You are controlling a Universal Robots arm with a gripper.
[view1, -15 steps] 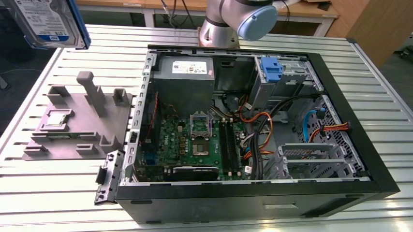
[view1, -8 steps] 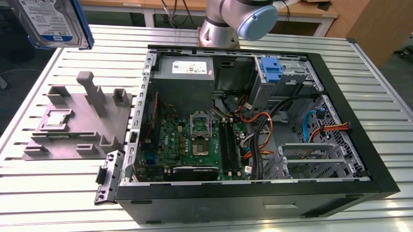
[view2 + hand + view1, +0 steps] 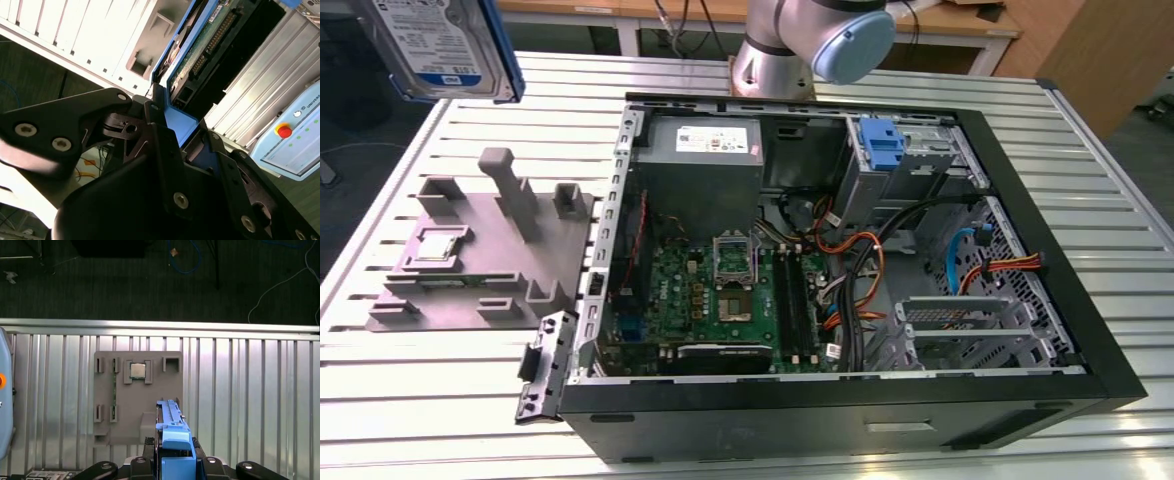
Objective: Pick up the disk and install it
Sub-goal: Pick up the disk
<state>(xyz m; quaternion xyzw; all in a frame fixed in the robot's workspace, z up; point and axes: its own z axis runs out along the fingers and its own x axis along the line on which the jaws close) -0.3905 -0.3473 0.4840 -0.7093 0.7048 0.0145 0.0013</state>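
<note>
- Exterior view: disk (image 3: 440, 45) up in the air at the exterior view's left, label face showing, well above the slatted desk (image 3: 427, 400) and well apart from the open computer case (image 3: 854, 400).
- Second wrist view: pincer (image 3: 182, 131) clamped on the blue rail end of the disk (image 3: 197, 57); its green circuit-board side shows here.
- First wrist view: disk (image 3: 172, 432) seen edge-on over the grey fixture (image 3: 137, 395), which carries a processor chip (image 3: 138, 370).

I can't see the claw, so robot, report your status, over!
Gripper shut on flat silver-grey disk with blue plastic rails. Disk aloft above grey plastic holder block. Open black computer case stands apart from it.
</note>
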